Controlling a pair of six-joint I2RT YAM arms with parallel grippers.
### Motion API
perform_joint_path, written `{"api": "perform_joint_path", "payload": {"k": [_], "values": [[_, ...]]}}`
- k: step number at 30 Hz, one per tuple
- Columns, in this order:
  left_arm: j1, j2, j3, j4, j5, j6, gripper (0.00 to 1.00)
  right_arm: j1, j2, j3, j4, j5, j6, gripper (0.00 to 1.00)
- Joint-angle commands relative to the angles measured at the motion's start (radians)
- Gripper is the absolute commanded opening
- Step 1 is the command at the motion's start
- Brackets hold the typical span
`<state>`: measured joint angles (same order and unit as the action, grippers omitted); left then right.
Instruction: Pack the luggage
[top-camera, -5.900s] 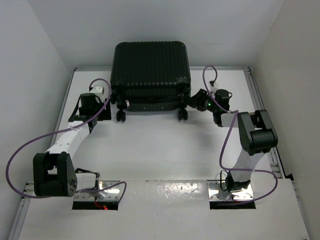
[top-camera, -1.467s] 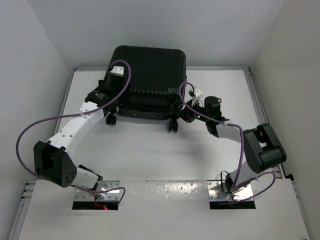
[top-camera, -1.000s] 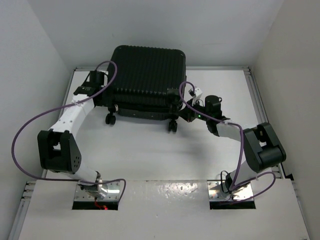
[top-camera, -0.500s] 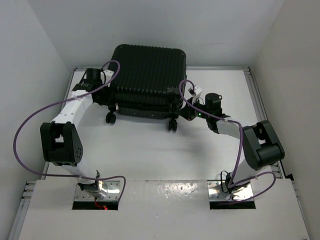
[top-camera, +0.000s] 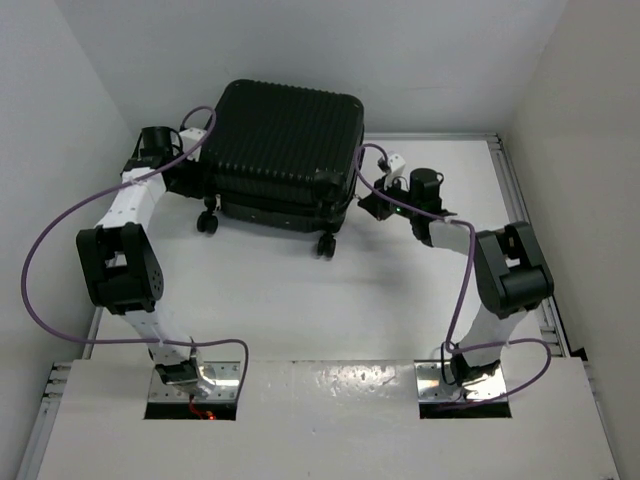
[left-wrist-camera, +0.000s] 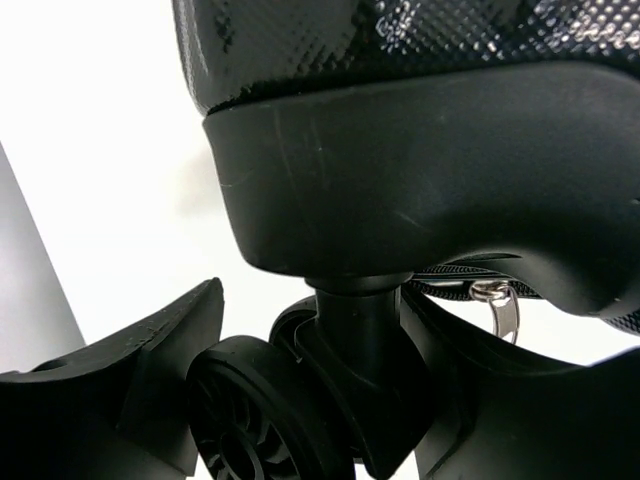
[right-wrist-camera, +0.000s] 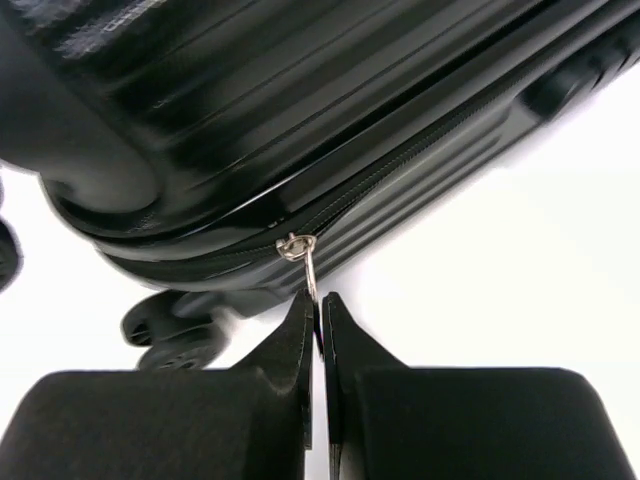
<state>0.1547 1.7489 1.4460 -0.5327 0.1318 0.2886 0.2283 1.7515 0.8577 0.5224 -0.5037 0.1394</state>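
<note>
One luggage, a black hard-shell case with a ribbed shell, lies flat at the far side of the white bench, left of centre and turned slightly. In the top view two of its small black wheels show along its near edge, one at the near left corner and one at the near right corner. Two arms reach to it, one on each side, each trailing one purple cable.

The right gripper is at the case's right side. Its jaws are clenched tight on the thin metal zipper pull, which hangs from the zip line between the two shell halves and runs down into the slit between the fingers.

The left gripper is at the case's left corner. Its jaws stand well apart and straddle one caster wheel and its stem under the rounded corner block. Both fingers sit close against the caster, but I cannot tell whether they squeeze it. A second metal ring pull hangs just right of the stem.
</note>
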Motion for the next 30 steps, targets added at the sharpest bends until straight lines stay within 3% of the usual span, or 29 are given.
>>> {"api": "perform_joint_path", "payload": {"k": [1, 4, 7, 8, 10, 14, 19, 24, 30], "values": [[0.131, 0.061, 0.051, 0.039, -0.189, 0.053, 0.00, -0.084, 0.051, 0.113, 0.082, 0.188, -0.069, 0.00], [0.131, 0.089, 0.074, 0.059, -0.143, 0.053, 0.00, -0.078, 0.140, 0.205, 0.100, 0.179, -0.054, 0.00], [0.150, 0.066, 0.109, 0.059, 0.033, 0.020, 0.49, -0.064, 0.224, 0.293, 0.117, 0.160, -0.006, 0.00], [0.151, 0.045, 0.109, 0.059, 0.130, 0.006, 0.82, -0.052, 0.247, 0.303, 0.120, 0.153, -0.012, 0.00], [0.151, -0.006, 0.109, 0.059, 0.205, -0.032, 1.00, -0.037, 0.281, 0.336, 0.139, 0.137, 0.006, 0.00], [0.100, -0.149, 0.145, 0.025, 0.336, -0.114, 1.00, -0.012, 0.290, 0.334, 0.177, 0.084, 0.066, 0.00], [-0.160, -0.317, 0.149, -0.055, 0.273, -0.163, 1.00, 0.029, 0.284, 0.302, 0.258, 0.007, 0.115, 0.00], [-0.409, -0.327, 0.064, -0.087, 0.200, -0.389, 1.00, 0.098, 0.299, 0.308, 0.307, -0.007, 0.147, 0.00], [-0.572, -0.218, 0.051, -0.075, 0.019, -0.629, 1.00, 0.120, 0.296, 0.314, 0.324, 0.017, 0.175, 0.00]]}}
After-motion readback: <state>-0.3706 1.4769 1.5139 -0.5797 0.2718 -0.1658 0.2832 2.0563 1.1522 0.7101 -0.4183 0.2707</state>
